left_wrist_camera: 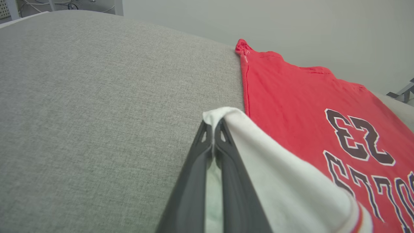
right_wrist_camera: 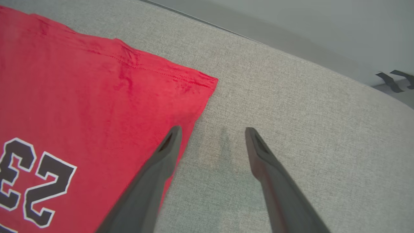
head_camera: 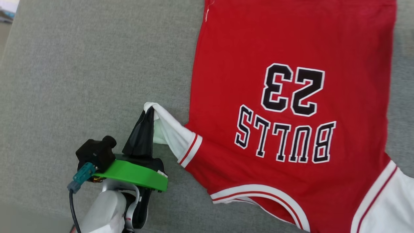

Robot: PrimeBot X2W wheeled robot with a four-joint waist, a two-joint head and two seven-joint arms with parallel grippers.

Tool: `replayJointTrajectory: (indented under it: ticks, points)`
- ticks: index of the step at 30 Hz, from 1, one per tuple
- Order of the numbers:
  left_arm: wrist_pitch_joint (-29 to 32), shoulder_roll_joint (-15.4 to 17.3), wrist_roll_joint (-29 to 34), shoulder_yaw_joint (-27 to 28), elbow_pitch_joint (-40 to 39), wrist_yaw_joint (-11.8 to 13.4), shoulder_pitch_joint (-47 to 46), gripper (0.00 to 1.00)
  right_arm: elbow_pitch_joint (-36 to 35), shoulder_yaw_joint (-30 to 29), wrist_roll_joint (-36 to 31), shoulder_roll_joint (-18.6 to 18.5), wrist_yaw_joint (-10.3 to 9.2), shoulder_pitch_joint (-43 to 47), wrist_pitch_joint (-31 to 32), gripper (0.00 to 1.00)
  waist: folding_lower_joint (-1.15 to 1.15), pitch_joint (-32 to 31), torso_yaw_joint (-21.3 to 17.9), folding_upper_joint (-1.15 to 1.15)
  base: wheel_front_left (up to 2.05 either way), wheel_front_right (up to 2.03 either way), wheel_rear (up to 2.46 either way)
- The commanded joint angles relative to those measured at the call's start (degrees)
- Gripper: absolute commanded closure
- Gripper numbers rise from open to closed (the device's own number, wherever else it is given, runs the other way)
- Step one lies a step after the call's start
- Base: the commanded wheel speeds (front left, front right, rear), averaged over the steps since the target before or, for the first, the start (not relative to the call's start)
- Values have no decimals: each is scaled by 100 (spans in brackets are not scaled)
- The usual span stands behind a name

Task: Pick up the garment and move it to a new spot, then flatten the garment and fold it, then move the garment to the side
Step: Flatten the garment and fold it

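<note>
Left gripper (head_camera: 149,113) has the white sleeve (head_camera: 169,132) of the garment (head_camera: 258,38) clamped!
Right gripper (right_wrist_camera: 212,131) hangs, fingers spread, over grey padding (right_wrist_camera: 291,113) beside it.

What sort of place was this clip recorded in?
Probably an indoor lab or test room: a broad grey fabric-covered surface holds the red jersey, a bare pale wall stands behind it, and loose cables lie beyond its far edge.
</note>
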Motion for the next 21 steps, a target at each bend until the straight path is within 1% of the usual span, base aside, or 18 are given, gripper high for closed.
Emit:
replayJointTrajectory:
  ticks: [1,4,8,13,17,18,21]
  points:
    - [-33,-89,90,56,21,-69,-134,100,81,43,-35,-12,-3,-183,106,0,-1,482,410,0,0,0,0]
    - [-33,-259,196,125,101,-217,-211,100,339,47,-138,25,-3,-420,305,0,-1,639,528,0,0,0,0]
    - [-33,-475,342,244,226,-430,-312,100,692,56,-352,85,-3,-565,324,0,-1,829,679,0,0,0,0]
    - [-33,-668,477,414,352,-601,-352,100,1038,227,-466,91,-3,-344,325,0,-1,944,758,0,0,0,0]
    - [-33,-768,573,532,474,-701,-367,100,1188,303,-410,-18,-3,-126,372,0,-1,944,737,0,0,0,0]
    - [-33,-788,596,560,504,-724,-374,100,1191,316,-393,-57,-3,-100,357,100,-1,925,725,0,0,0,0]
    - [-33,-819,666,633,569,-776,-383,100,1160,348,-406,-156,-3,-93,230,100,-1,822,673,0,0,0,0]
